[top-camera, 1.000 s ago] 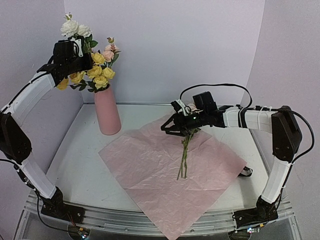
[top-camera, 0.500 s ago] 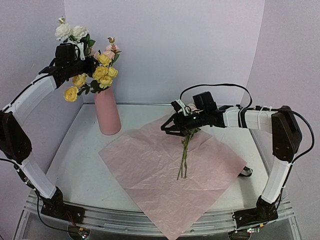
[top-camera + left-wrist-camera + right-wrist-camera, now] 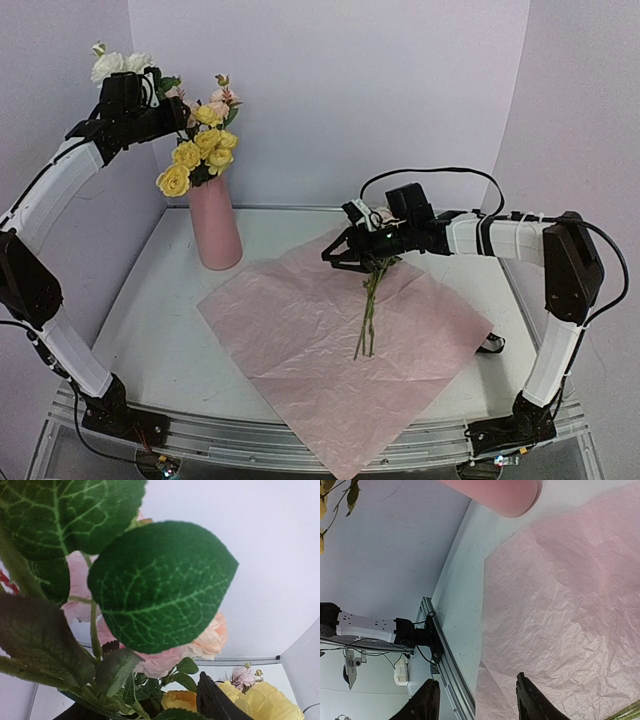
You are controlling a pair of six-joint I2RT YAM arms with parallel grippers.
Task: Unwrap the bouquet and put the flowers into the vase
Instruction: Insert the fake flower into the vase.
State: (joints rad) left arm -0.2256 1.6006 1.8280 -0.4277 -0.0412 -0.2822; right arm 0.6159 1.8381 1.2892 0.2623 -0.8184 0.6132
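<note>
The vase (image 3: 214,228) is salmon pink. The flowers (image 3: 205,150) are yellow, pink and cream, with dark green, pale-veined leaves (image 3: 160,585). The crinkled paper (image 3: 320,360) is pale pink.

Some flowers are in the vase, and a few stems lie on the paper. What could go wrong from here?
1. Green leaves and white blooms crowd the left pincer; a snag as it pulls away could drag them out or tip the tall salmon-pink vase.
2. The right pincer, open over the loose green stems, may pinch the crinkled pink paper sheet along with them.

Yellow flowers (image 3: 200,155) stand in the upright pink vase (image 3: 215,228); loose stems (image 3: 367,312) lie apart.
</note>
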